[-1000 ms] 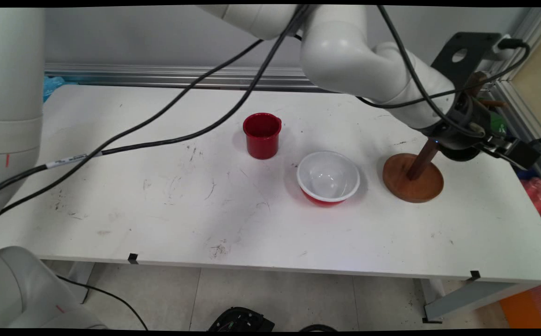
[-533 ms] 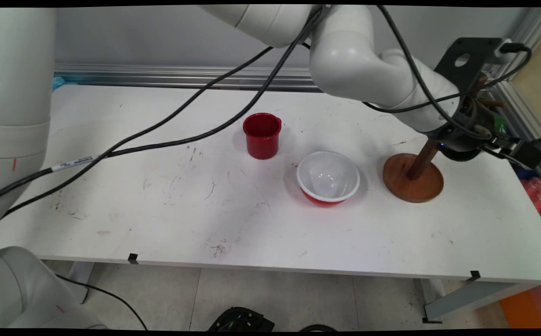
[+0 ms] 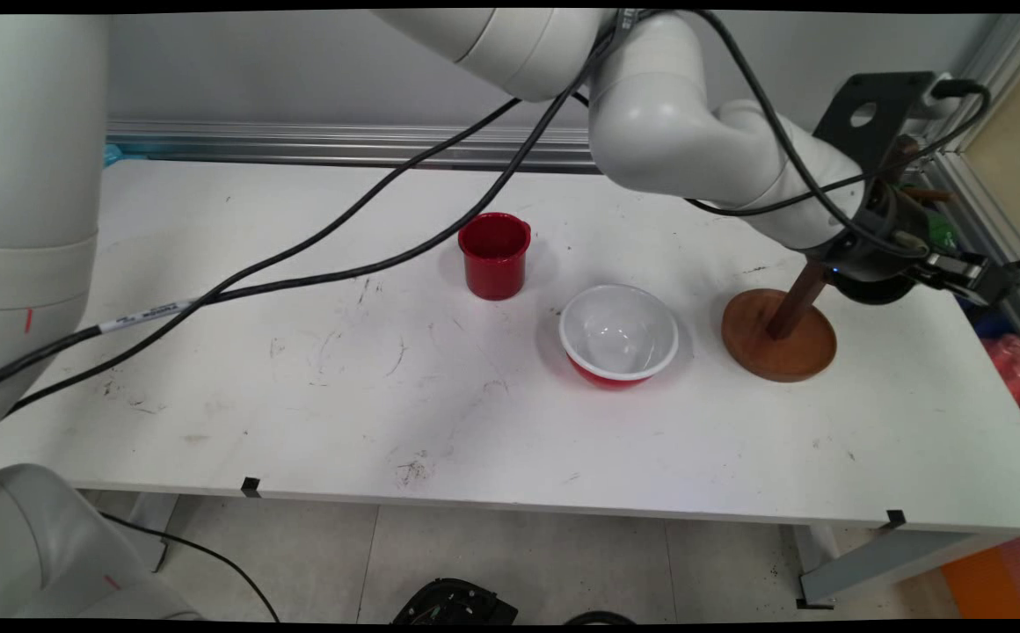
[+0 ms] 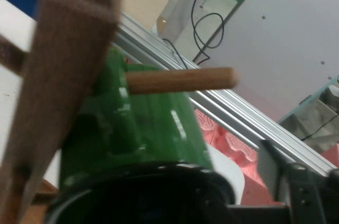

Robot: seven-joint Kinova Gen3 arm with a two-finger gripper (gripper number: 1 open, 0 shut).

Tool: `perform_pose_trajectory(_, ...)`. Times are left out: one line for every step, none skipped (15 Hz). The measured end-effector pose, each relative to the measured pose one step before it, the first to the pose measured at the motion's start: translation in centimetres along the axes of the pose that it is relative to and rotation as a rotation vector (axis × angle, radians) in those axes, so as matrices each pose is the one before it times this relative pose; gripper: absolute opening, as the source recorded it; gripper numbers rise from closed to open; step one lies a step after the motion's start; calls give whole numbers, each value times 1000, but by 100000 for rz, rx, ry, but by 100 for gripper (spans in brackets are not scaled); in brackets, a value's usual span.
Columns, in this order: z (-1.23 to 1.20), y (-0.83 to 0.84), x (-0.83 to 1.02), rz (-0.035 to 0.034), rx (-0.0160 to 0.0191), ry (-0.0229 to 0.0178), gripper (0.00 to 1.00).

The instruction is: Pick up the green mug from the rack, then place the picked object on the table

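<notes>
We are hovering the gripper (image 3: 952, 271) right against a green mug (image 4: 140, 128) on a wooden mug stand (image 3: 778, 337). The mug is sitting directly ahead of the gripper, under a peg (image 4: 180, 80) jutting over it. We cannot tell whether the gripper is spread or clenched. We are judging the mug as rigid, glossy, probably slippery and light; its wall or rim looks the best hold. A white bowl (image 3: 618, 332) and red cup (image 3: 494, 255) are standing well apart from the gripper, beyond the stand.
</notes>
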Motion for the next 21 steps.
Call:
perform_pose_trajectory(-4, -54, -64, -397, 204, 104, 0)
perform_pose_trajectory(-32, -50, -96, -396, 218, 68, 0)
perform_pose_trajectory(-32, -6, -86, -340, 103, 35, 0)
perform_pose_trajectory(-49, -21, -72, -247, 134, 33, 0)
perform_pose_trajectory(-101, -24, -47, -284, 192, 127, 0)
perform_pose_trajectory(-57, -24, -64, -179, 183, 7, 0)
perform_pose_trajectory(-97, -41, -38, -187, 219, 97, 0)
perform_pose_trajectory(-113, -55, -32, -145, 217, 106, 0)
perform_pose_trajectory(-90, -13, -17, -63, 167, 97, 0)
perform_pose_trajectory(-112, -37, 6, -67, 146, 138, 0)
perform_pose_trajectory(-167, -44, 15, -78, 121, 188, 0)
perform_pose_trajectory(-139, 7, 35, -8, 24, 169, 0)
perform_pose_trajectory(-176, 8, 48, 48, -23, 203, 0)
perform_pose_trajectory(-198, 27, 68, 128, -115, 232, 0)
perform_pose_trajectory(-222, 44, 75, 143, -131, 254, 0)
perform_pose_trajectory(-174, 54, 73, 138, -151, 201, 0)
perform_pose_trajectory(-229, 75, 124, 189, -205, 331, 0)
perform_pose_trajectory(-226, 81, 129, 184, -211, 321, 0)
perform_pose_trajectory(-252, 89, 145, 154, -221, 332, 0)
perform_pose_trajectory(-213, 75, 95, 94, -152, 195, 0)
perform_pose_trajectory(-141, 65, 58, 88, -141, 106, 0)
